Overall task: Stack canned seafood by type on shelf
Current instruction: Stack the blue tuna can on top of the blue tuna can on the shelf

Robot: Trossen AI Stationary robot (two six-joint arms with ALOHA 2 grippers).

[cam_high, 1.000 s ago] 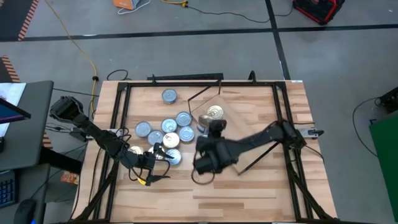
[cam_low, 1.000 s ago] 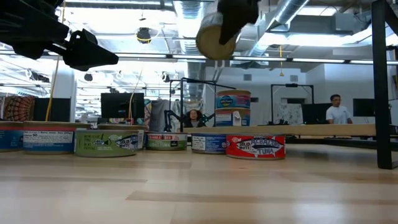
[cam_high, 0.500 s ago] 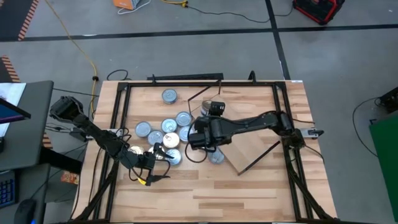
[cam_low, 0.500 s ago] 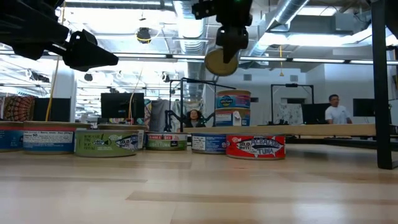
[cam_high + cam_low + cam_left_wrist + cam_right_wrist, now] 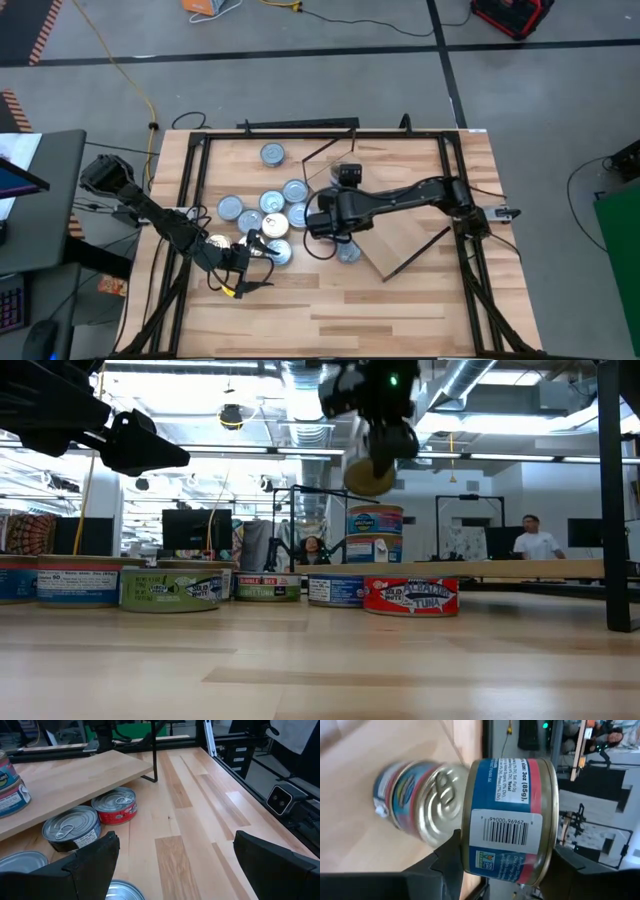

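My right gripper (image 5: pixel 325 222) is shut on a blue-and-red-labelled tin (image 5: pixel 507 820), which it holds in the air next to a stack of like tins (image 5: pixel 375 535) standing on the shelf (image 5: pixel 405 235). In the low view the held tin (image 5: pixel 370 470) hangs a little above that stack. Several silver-lidded tins (image 5: pixel 270 200) sit on the table left of the shelf, and two more (image 5: pixel 115 805) sit under its board (image 5: pixel 75 775). My left gripper (image 5: pixel 260 248) stays open and holds nothing, near the tins at the table's left. My right gripper pinches the tin between its two fingers (image 5: pixel 452 857), one at the lid side and one at the bottom side, so the labelled wall (image 5: pixel 505 827) faces the wrist camera. The fingers slant down from the table's right. The tin hangs on edge, clear of shelf and table.
A row of tins (image 5: pixel 170 588) stands on the table between the near edge and the shelf. Dark frame bars (image 5: pixel 320 133) run round the table's edges. Bare planks (image 5: pixel 330 310) lie toward the near edge. A person (image 5: pixel 530 540) is in the room beyond.
My right gripper has carried the tin from over the near middle of the table toward the far edge and down, up to the stack on the shelf. Its wrist has rolled, and the tin has turned with it. The grip stays shut on the tin.
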